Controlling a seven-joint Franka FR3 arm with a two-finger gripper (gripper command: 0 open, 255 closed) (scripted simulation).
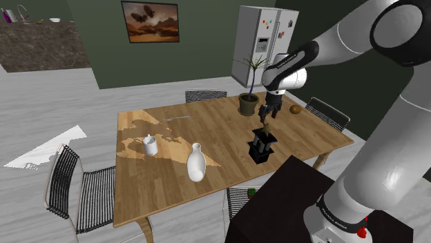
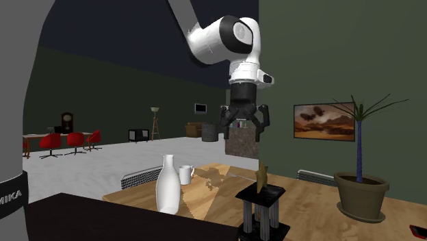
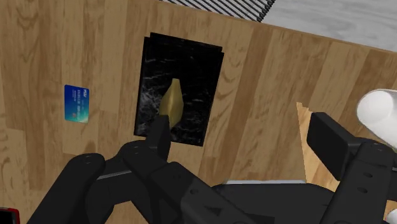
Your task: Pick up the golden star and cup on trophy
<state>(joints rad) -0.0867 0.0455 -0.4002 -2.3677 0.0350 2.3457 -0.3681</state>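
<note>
All-black two-finger gripper point(image 3: 245, 130) nearest, fingers spread apart, empty. Hangs above trophy with black marbled base and golden star top point(image 3: 172, 102), no contact. Trophy upright on wooden table point(image 3: 57, 44), beside blue card point(image 3: 76, 104). Judged early: descent, clamping, lift all remain.

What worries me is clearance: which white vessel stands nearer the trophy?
The tall, narrow-necked vase; the shorter handled mug stands farther from the trophy.
</note>
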